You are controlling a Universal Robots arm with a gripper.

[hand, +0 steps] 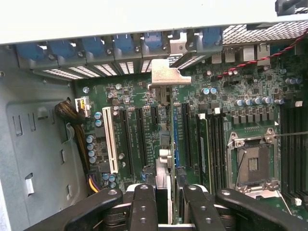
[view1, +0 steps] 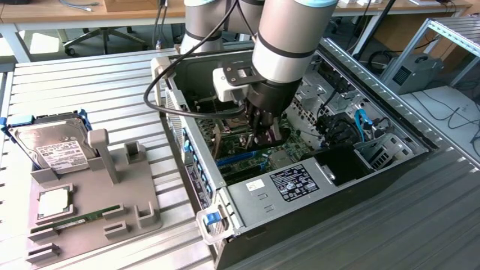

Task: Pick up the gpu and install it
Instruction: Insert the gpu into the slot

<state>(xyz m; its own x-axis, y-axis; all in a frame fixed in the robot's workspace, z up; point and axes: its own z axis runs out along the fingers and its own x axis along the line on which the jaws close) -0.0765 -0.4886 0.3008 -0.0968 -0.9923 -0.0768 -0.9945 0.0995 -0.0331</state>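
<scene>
Gripper [hand: 163,204] clamped on gpu [hand: 165,144], held edge-on inside the case [view1: 248,197], above the motherboard [hand: 144,96] slots. Silver bracket [hand: 166,77] near the case's blue rear clips [hand: 122,43].

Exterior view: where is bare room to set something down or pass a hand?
Free: the slatted table behind the hard drive, and its stretch at the exterior view's right of the computer case. Crowded: inside the case around the gripper and gpu; the grey holder tray.

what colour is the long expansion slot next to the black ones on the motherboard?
White: the long white expansion slot stands beside black slots on the green motherboard. Wrist view shows it best.
</scene>
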